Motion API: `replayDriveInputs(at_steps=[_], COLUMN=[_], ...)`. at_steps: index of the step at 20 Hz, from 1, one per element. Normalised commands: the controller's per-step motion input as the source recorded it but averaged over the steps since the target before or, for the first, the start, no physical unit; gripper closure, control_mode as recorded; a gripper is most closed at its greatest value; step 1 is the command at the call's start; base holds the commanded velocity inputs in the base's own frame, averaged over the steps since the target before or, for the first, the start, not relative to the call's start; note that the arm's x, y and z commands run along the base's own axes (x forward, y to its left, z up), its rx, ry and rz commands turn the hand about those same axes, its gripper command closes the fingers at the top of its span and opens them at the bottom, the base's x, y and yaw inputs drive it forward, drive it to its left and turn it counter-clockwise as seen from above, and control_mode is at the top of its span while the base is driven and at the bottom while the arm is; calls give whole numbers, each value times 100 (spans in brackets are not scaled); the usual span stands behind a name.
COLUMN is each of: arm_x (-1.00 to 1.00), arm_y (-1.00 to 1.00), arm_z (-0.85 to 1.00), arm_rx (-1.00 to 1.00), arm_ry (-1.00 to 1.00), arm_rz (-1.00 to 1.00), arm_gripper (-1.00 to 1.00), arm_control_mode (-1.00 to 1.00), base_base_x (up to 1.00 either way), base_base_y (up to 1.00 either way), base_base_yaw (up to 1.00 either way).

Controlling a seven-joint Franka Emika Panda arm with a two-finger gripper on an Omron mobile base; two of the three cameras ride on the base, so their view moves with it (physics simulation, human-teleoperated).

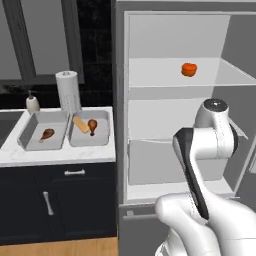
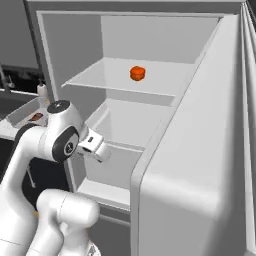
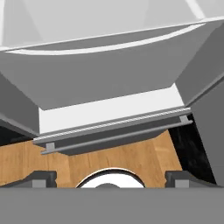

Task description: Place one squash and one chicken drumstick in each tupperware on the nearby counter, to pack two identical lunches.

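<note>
We see the orange-red squash (image 1: 189, 69) sitting on the upper shelf of the open fridge (image 1: 175, 40), high above our gripper (image 3: 109, 177). In the hand view the two dark fingertips (image 3: 41, 177) stand wide apart with nothing between them, and they look down at the fridge's bottom edge and the wood floor (image 3: 131, 159). Our white arm (image 1: 207, 140) is bent in front of the fridge's lower part. Left of the fridge, on the counter (image 1: 60, 152), sit two tupperware tubs. The left tupperware (image 1: 44, 131) holds one chicken drumstick (image 1: 47, 134). The right tupperware (image 1: 90, 129) holds the tan squash (image 1: 80, 124) and another drumstick (image 1: 92, 125), touching.
</note>
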Motion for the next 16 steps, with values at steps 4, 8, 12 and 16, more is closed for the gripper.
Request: replayDriveInputs(at_steps=[4, 8, 12, 16], arm_x=[0, 0, 0, 6], arm_y=[0, 0, 0, -54], arm_z=[0, 0, 0, 90], arm_rx=[0, 0, 0, 0], arm_ry=[0, 0, 0, -35], arm_rz=[0, 0, 0, 0], arm_gripper=[-100, -100, -100, -100], arm_control_mode=[100, 100, 100, -100], base_base_x=[17, 23, 54, 0], base_base_y=[-30, -10, -6, 0], base_base_yaw=[0, 1, 0, 0])
